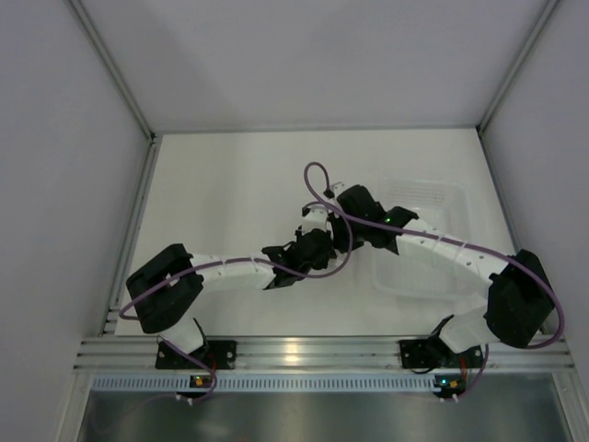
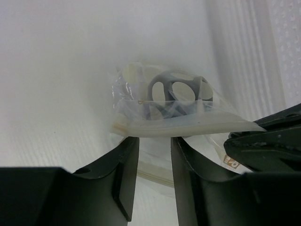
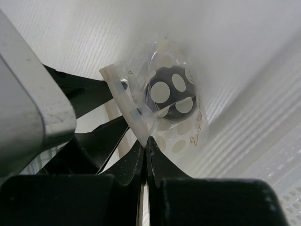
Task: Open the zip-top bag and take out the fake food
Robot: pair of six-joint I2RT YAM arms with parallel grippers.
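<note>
While the zip-top bag (image 3: 127, 94), fake food (image 3: 171, 94) inside, is being clenched by the right tool (image 3: 146, 141) near the counter's middle, its open mouth is being entered by the released left tool (image 2: 155, 141); both layers being pinched together is probably being risked.

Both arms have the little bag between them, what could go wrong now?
The right gripper pinches only an edge of the zip-top bag, so a pull may slip it free. The left gripper stands open with its fingertips inside the bag's mouth and might catch both layers, keeping the fake food inside.
</note>
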